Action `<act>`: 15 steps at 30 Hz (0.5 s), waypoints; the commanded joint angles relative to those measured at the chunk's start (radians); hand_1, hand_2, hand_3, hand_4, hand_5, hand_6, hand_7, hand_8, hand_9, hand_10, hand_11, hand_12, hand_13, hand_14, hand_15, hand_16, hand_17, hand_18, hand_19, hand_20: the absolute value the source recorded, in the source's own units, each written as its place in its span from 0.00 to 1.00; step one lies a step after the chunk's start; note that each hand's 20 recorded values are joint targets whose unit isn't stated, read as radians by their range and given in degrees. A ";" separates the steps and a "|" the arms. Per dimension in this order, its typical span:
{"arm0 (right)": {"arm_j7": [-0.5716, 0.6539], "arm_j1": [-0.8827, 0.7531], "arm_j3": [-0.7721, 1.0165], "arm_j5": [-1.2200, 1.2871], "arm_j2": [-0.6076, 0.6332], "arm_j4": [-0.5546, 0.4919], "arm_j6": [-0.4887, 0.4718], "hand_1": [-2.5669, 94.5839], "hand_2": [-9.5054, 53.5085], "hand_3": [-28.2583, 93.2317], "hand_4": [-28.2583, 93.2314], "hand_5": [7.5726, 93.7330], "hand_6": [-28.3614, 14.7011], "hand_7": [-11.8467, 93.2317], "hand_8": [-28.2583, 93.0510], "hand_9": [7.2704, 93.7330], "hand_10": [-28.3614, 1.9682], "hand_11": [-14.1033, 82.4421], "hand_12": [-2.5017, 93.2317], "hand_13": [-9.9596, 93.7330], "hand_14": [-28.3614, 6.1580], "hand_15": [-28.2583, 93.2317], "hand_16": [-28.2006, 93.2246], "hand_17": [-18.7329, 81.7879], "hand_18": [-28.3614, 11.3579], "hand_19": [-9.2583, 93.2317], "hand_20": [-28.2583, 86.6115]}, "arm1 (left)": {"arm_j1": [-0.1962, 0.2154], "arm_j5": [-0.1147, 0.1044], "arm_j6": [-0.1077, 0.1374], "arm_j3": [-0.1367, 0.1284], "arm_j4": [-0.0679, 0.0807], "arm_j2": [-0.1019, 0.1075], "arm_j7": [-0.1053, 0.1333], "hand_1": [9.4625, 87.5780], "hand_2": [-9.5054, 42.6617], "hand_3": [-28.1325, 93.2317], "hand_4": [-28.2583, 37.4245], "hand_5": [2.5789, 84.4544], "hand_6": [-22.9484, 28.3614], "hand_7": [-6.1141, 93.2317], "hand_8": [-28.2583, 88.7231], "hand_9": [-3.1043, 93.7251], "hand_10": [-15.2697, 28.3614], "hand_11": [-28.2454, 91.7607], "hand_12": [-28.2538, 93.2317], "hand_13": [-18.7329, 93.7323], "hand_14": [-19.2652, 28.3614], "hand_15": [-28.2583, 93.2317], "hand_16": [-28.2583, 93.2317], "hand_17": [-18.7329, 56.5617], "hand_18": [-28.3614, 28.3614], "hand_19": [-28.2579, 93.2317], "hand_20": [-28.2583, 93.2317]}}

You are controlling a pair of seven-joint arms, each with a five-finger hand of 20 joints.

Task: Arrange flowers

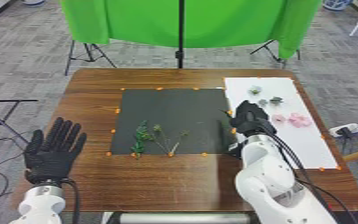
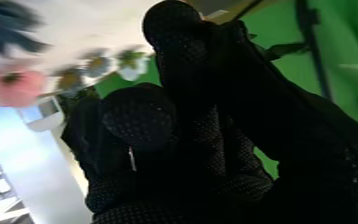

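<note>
- Head view, right of centre in the frame: the right hand (image 1: 250, 119) hangs by the seam between the black sheet (image 1: 162, 110) and the white sheet (image 1: 310, 152), fingers curled in against the thumb in a narrow pinch; a green leaf (image 2: 286, 49) juts out beside the fingertips in the right wrist view, so it seems to have a leafy stem in its grip
- At the left of the frame the left hand (image 1: 53, 156) lies wide open, fingers straight and spread, holding nothing
- Risk: a stem that thin could roll or slip in thick gloved fingers and land crooked; lowered blindly, the knuckles might drag the sheet's edge
- Swinging right, the hand could sweep the pink flowers (image 1: 299, 120), the blue-grey flowers (image 1: 276, 100) or the white flower (image 1: 255, 90), all loose-looking at right
- Lower left of centre, the leafy green sprig (image 1: 141, 136) is narrow and dense, the branching sprig (image 1: 169, 143) wiry and forked; a brushing wrist could skew either
- Glove fabric looks pebbled and meshy, petals soft and rounded, the sheets flat and matt over brown wood grain
</note>
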 commanded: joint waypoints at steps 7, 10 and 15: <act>-0.029 -0.029 -0.091 -0.073 -0.072 0.028 -0.068 0.60 0.00 0.91 0.03 0.82 0.63 0.59 0.34 0.96 0.54 0.29 0.47 0.83 0.49 0.79 0.55 0.62 0.00 1.00 0.79 | 0.007 0.006 0.001 0.004 0.008 0.005 -0.021 0.21 0.56 0.84 0.00 0.54 0.64 0.17 0.16 0.45 0.68 0.41 0.30 0.43 0.73 0.52 0.16 0.14 0.75 0.54 0.33; -0.016 -0.047 -0.089 -0.075 -0.070 0.031 -0.068 0.59 0.00 0.90 0.04 0.79 0.64 0.62 0.33 0.95 0.53 0.30 0.48 0.83 0.49 0.80 0.54 0.61 0.00 1.00 0.79 | 0.012 0.001 0.003 0.003 0.007 0.001 -0.020 0.21 0.56 0.84 0.00 0.54 0.64 0.17 0.16 0.45 0.68 0.41 0.30 0.43 0.73 0.52 0.16 0.14 0.75 0.54 0.33; 0.005 -0.063 -0.070 -0.070 -0.076 0.029 -0.058 0.54 0.00 0.89 0.03 0.67 0.57 0.65 0.31 0.84 0.45 0.38 0.45 0.78 0.43 0.85 0.49 0.60 0.00 1.00 0.80 | 0.013 0.002 0.003 0.006 0.007 -0.001 -0.021 0.21 0.56 0.84 0.00 0.54 0.64 0.17 0.16 0.45 0.68 0.41 0.30 0.43 0.73 0.53 0.16 0.14 0.74 0.54 0.33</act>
